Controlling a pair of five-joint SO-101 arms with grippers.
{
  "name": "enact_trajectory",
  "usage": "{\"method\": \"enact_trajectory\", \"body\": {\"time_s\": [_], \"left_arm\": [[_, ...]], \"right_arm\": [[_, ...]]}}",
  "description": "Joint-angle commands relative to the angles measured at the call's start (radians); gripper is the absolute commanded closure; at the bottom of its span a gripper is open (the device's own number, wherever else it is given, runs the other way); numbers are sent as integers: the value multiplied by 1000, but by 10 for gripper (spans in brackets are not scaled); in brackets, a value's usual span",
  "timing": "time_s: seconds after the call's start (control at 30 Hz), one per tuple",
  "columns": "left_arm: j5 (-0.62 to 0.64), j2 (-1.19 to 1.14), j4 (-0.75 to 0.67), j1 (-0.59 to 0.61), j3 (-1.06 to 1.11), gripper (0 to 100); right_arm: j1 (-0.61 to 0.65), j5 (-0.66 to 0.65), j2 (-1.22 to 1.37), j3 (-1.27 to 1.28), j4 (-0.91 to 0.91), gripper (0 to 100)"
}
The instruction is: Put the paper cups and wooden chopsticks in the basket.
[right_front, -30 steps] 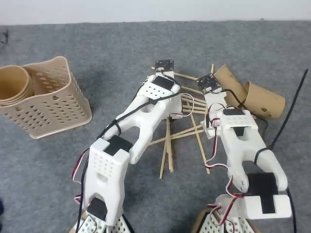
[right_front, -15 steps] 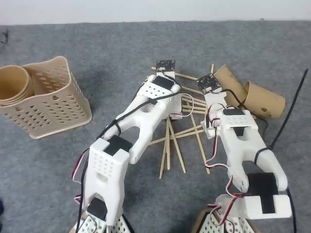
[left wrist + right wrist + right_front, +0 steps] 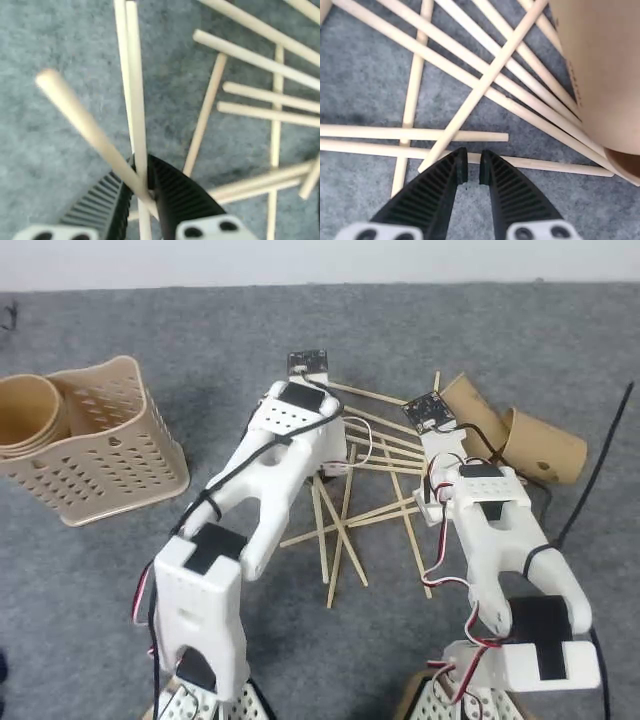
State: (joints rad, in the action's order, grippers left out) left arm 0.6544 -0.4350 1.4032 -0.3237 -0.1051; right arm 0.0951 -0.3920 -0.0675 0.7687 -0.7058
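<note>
Several wooden chopsticks (image 3: 385,465) lie crossed on the grey carpet between the two arms. My left gripper (image 3: 142,184) is shut on a few chopsticks (image 3: 134,85), which stick out past its fingertips above the carpet. My right gripper (image 3: 468,169) hangs low over the pile with its fingertips nearly together and nothing between them. Two paper cups lie on their sides at the right, one (image 3: 468,408) beside my right arm and one (image 3: 545,447) farther out. A cup's brown wall (image 3: 600,65) rises close to my right gripper.
A beige perforated basket (image 3: 115,455) stands at the far left with stacked paper cups (image 3: 28,415) at its left end. A black cable (image 3: 600,465) runs along the right edge. Open carpet lies between the basket and the left arm (image 3: 270,480).
My left arm has swung left toward the basket with chopsticks in its grip. The held sticks shifted and fanned out. The right arm has not moved.
</note>
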Motion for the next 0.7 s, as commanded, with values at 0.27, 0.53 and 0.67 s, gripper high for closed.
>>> {"method": "enact_trajectory", "body": {"time_s": [0.27,0.53,0.67], "left_arm": [[-155,298,-189,83,163,988],[-339,379,-157,86,156,988],[-453,440,-121,92,85,988]], "right_arm": [[22,-12,2,3,13,942],[22,-12,4,3,13,942],[22,-12,4,3,12,942]]}}
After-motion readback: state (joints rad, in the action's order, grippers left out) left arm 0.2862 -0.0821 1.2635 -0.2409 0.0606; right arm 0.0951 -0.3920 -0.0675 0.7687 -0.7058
